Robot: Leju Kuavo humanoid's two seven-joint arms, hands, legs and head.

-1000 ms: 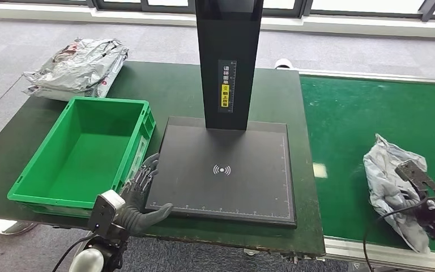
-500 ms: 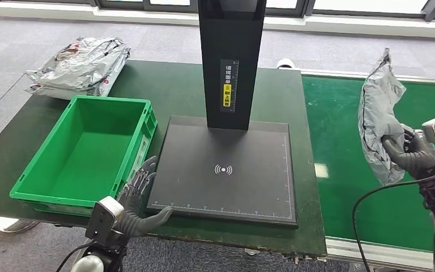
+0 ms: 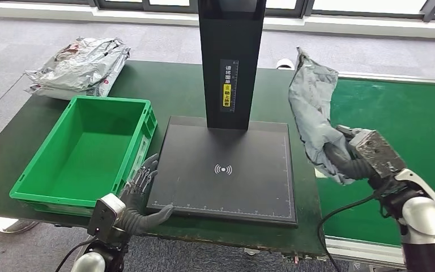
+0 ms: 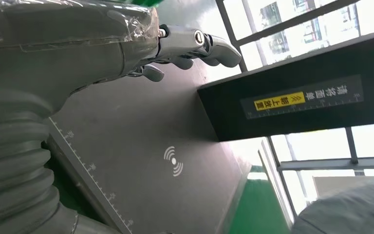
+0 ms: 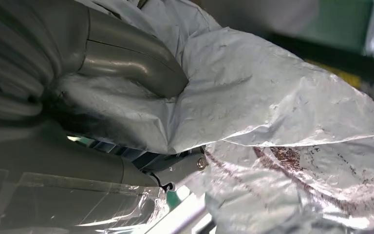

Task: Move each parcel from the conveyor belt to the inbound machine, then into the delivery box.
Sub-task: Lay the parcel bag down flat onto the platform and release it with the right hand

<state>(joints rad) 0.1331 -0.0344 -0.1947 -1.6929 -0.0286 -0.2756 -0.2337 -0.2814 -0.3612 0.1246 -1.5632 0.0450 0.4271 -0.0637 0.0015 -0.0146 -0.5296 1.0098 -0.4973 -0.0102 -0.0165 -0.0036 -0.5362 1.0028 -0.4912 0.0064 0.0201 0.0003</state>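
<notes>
My right hand (image 3: 348, 158) grips a crumpled grey plastic parcel (image 3: 312, 110) and holds it upright in the air over the right edge of the black inbound machine plate (image 3: 226, 170). In the right wrist view the thumb (image 5: 131, 58) presses into the parcel's (image 5: 272, 107) wrinkled film. My left hand (image 3: 139, 198) hovers with fingers spread at the plate's front left corner, beside the empty green delivery box (image 3: 85, 150). The same hand (image 4: 126, 44) appears above the plate (image 4: 141, 141) in the left wrist view. The green conveyor belt (image 3: 385, 119) lies to the right.
The machine's black post (image 3: 230, 56) rises from the back of the plate. A pile of silver parcels (image 3: 79, 65) lies on the dark green table (image 3: 170, 85) at the far left, behind the box. Grey carpet floor surrounds the table.
My right hand has lifted the grey parcel off the conveyor belt and carried it left to the plate's right edge. My left hand has stayed in place.
</notes>
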